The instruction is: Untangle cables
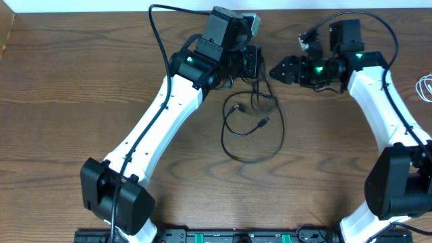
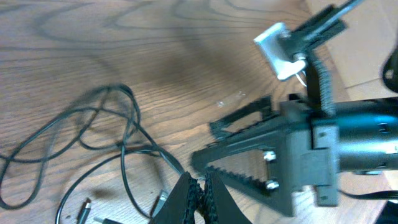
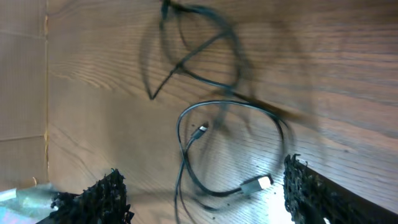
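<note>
Thin black cables (image 1: pixel 250 128) lie in loose loops on the wood table, below both grippers, with small plugs (image 1: pixel 263 123) showing. One strand rises to my left gripper (image 1: pixel 256 71), which is shut on it; the left wrist view shows the cable (image 2: pixel 134 146) running up to the closed fingertips (image 2: pixel 200 185). My right gripper (image 1: pixel 273 69) points left, close to the left one, and is open. In its wrist view the wide-apart fingers (image 3: pixel 99 199) flank a loop and a plug (image 3: pixel 258 183) lying on the table below. A white cable (image 1: pixel 425 86) lies at the right edge.
A thick black wire (image 1: pixel 158 40) arcs from the left arm toward the table's back edge. The right gripper's serrated fingers (image 2: pixel 249 149) fill the space just beyond my left fingertips. A pale board (image 1: pixel 5 34) borders the table's far left corner.
</note>
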